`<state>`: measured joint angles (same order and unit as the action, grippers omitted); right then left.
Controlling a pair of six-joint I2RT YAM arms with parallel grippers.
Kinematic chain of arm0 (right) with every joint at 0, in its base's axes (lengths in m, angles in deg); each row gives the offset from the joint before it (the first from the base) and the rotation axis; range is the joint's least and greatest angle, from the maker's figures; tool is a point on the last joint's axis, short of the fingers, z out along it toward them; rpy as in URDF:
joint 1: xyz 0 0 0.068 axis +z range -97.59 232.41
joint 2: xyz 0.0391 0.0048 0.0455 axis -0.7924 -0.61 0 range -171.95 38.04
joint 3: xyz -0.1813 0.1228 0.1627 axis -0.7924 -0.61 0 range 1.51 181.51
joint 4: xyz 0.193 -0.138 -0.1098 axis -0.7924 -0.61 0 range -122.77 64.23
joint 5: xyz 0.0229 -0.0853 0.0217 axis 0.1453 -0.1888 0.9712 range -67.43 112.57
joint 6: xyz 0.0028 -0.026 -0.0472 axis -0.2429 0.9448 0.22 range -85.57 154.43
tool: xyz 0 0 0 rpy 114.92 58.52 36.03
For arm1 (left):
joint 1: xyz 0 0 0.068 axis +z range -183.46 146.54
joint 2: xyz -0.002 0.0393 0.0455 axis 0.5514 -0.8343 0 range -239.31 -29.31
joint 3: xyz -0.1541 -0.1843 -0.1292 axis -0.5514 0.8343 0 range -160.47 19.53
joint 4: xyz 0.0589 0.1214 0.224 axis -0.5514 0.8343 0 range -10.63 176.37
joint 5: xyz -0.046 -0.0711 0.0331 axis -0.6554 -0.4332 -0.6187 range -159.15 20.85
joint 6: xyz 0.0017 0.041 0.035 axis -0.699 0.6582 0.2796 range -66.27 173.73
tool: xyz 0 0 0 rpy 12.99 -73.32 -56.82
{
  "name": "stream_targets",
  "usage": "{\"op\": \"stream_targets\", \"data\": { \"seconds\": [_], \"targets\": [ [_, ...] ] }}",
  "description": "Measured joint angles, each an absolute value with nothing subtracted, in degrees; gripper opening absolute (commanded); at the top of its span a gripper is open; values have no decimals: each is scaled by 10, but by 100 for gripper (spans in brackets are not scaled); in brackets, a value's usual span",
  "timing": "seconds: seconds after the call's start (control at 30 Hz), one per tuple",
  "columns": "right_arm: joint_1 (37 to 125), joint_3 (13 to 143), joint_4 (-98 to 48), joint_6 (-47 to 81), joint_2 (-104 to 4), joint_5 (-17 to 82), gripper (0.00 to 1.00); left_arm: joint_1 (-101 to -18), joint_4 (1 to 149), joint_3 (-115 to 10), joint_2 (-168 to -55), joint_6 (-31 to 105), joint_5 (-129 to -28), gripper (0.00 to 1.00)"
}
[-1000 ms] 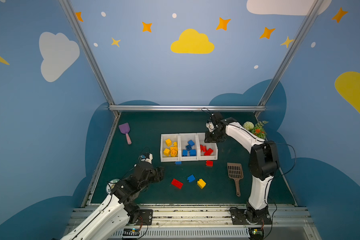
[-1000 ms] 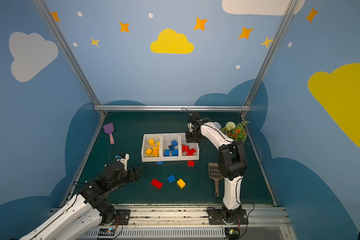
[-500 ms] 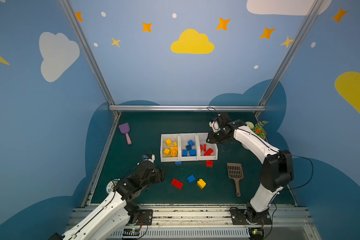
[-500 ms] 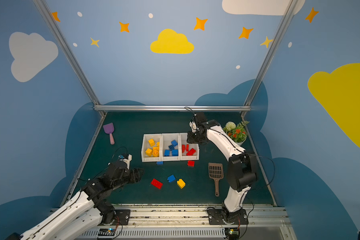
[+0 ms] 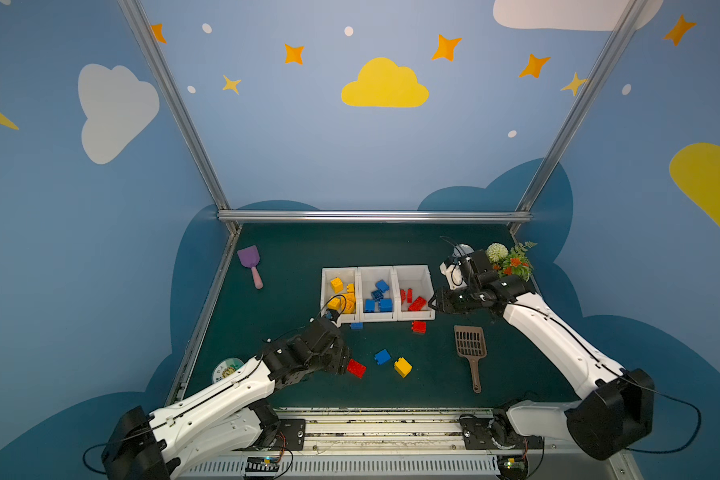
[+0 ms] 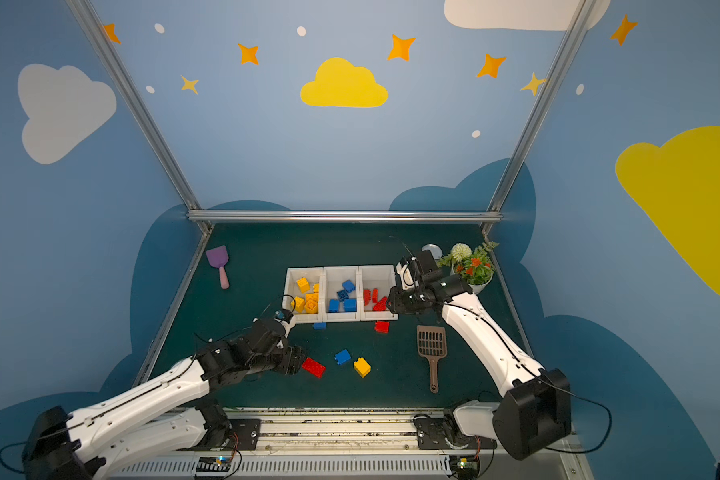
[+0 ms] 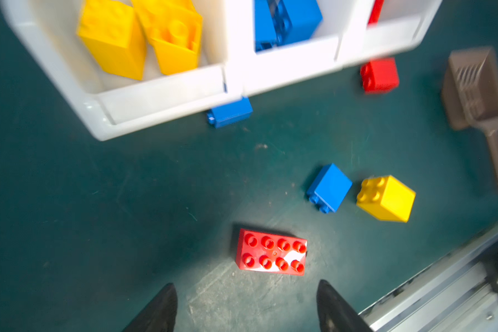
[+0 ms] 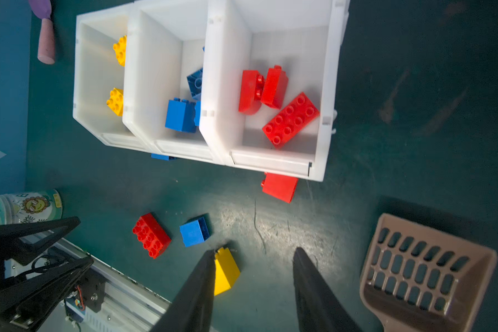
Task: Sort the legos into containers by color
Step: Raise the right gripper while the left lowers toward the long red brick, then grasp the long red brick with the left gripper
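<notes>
From the left wrist camera the containers [image 7: 167, 95] come through smeared and cut by the frame edge, and I get only a sliver of red from the end one. The brown scoop [image 7: 472, 86] is blurred too, and only the tips of the left tool [image 7: 246, 287] show. From the right wrist camera the yellow brick [image 8: 227, 270] sits half behind a finger [image 8: 197, 287] of the right tool [image 8: 256, 251]. The blue brick [image 8: 161, 156] is nearly lost under the container wall. In a top view the tin [image 5: 227, 368] is partly behind the left arm [image 5: 225, 395], and I cannot tell whether the left tool touches the red brick [image 5: 356, 368].
</notes>
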<state>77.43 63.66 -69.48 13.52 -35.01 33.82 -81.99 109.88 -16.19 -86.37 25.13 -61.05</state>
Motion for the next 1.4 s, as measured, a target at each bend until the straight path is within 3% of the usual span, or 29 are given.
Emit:
{"op": "stream_targets", "data": {
  "seconds": [0.33,0.73,1.03,1.4],
  "targets": [
    [774,550,-682,107,-282,333,50,-863,1098,-204,-1001,287,-604,90],
    [774,528,-677,89,-268,330,50,-878,1089,-232,-1107,276,-619,90],
    [774,525,-676,76,-262,325,50,-890,1113,-290,-1201,265,-619,79],
    [774,517,-676,60,-255,305,49,-910,1142,-323,-1230,252,-597,61]
  ]
}}
